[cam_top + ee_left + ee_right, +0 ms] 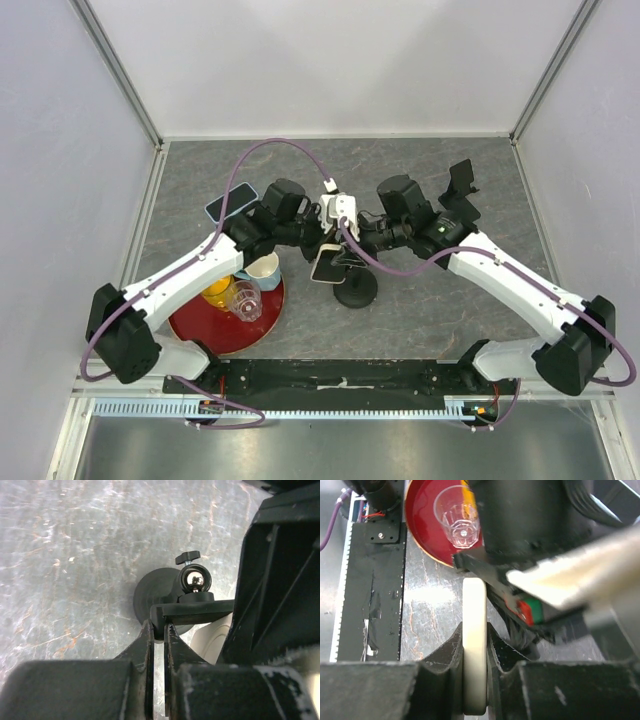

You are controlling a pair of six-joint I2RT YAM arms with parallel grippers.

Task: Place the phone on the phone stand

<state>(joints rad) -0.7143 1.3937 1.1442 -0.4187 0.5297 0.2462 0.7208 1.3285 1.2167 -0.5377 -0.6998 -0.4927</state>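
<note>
The phone [325,267] has a cream case and a dark screen. My right gripper [475,647] is shut on its cream edge [474,625] and holds it over the table's middle, against the phone stand. The phone stand has a round black base [356,292], a shiny ball joint [195,579] and a black cradle plate [192,611]. My left gripper [159,627] is shut on the plate's left end. In the top view both grippers meet above the stand, left gripper [318,240] and right gripper [348,248]. The cream phone shows just under the plate in the left wrist view [212,637].
A red plate [225,325] at the near left carries a clear glass [245,298], a light blue cup [264,266] and a yellow item [217,290]. A second dark phone [230,203] lies at the far left. Another black stand [462,188] is at the far right.
</note>
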